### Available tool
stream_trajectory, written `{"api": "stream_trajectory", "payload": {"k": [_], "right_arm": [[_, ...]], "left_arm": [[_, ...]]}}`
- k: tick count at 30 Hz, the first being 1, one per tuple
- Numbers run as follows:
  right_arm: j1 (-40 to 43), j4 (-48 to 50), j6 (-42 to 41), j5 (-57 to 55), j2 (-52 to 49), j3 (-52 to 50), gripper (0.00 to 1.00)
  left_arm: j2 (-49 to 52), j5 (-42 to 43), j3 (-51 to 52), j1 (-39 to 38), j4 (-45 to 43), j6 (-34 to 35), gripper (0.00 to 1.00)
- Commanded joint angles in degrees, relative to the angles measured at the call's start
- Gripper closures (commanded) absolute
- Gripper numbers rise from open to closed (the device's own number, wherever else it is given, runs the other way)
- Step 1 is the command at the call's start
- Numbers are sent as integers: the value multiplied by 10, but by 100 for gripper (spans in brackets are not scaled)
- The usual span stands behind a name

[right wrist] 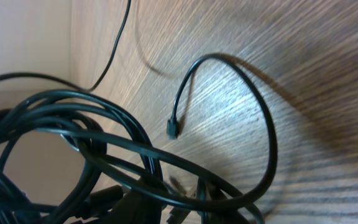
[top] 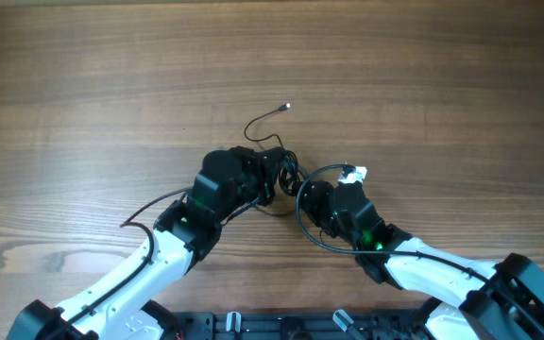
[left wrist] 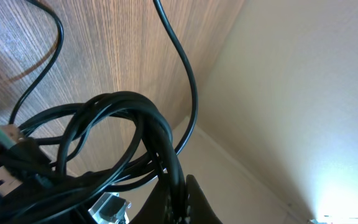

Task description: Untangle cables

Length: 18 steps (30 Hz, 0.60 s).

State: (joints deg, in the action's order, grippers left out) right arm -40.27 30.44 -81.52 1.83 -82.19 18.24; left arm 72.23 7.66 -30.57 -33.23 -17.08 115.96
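- The wood-grain counter (top: 111, 76) only shows whole from overhead. The wrist cams catch slivers of it plus a pale wall.
- The left arm (top: 159, 250) comes in from bottom left and the right arm (top: 423, 269) from bottom right. Both are cut off at the lower edge, and their heads meet mid-counter.
- The left claw (top: 270, 175) is closed right down. From overhead it's just a black blob in the tangle. Its own cam shows both fingers (left wrist: 188, 199) at the bottom with the bundle looped over them. Can't tell if a strand is actually pinched.
- For the right claw (top: 312, 196) I honestly can't tell wide or narrow. Overhead it's dark on dark, and its own cam is blocked by cords.
- The cables (top: 287, 175) sit in a knotted clump between the two claws, up against both. Overhead it's just a lump, but the wrist cams show several strands twisted together right at the lens. One loop curls round under the right claw.
- A stray strand (top: 258, 121) arcs off the clump toward the far side and ends in a bright tip (top: 288, 106).
- There's a white bit (top: 354, 174) on the right claw's head, too small to identify.
- A small black plug (right wrist: 173, 129) on a hooked strand shows only in the right wrist cam.
- A pale-tipped plug (left wrist: 8, 134) shows only in the left wrist cam, blurry at the edge.
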Motion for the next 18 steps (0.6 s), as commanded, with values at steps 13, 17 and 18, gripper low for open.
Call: {"api": "stream_trajectory", "payload": {"k": [13, 17, 18], "right_arm": [[27, -68, 18, -60, -9, -1, 75], [27, -71, 4, -68, -9, -1, 74], [28, -68, 4, -68, -9, -1, 73]], "left_arm": [[-4, 149, -5, 89, -45, 90, 96], [-4, 191, -5, 89, -86, 84, 96], [-4, 191, -5, 89, -81, 63, 96]]}}
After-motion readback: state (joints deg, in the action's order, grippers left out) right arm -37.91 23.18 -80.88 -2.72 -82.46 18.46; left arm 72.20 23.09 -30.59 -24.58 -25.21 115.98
